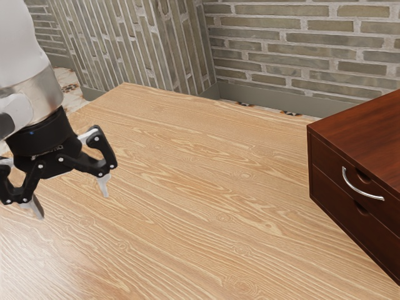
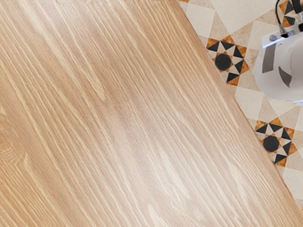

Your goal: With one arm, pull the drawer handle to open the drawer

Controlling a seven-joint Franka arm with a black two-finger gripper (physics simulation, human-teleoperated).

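A dark red-brown wooden cabinet (image 1: 362, 156) stands at the exterior view's right edge on the light wooden table (image 1: 206, 187). Its upper drawer front carries a curved silver handle (image 1: 358, 186), and that drawer front sits flush with the one below it. My black gripper (image 1: 70, 199) hovers over the table at the exterior view's left, far from the cabinet. Its two fingers stand wide apart with nothing between them. The wrist view looks down on bare table wood (image 2: 109, 123).
A brick wall (image 1: 300, 44) runs behind the table. In the wrist view the table's edge gives way to a patterned tile floor (image 2: 246, 75), with the arm's white base (image 2: 281, 66) beside it. Open tabletop lies between gripper and cabinet.
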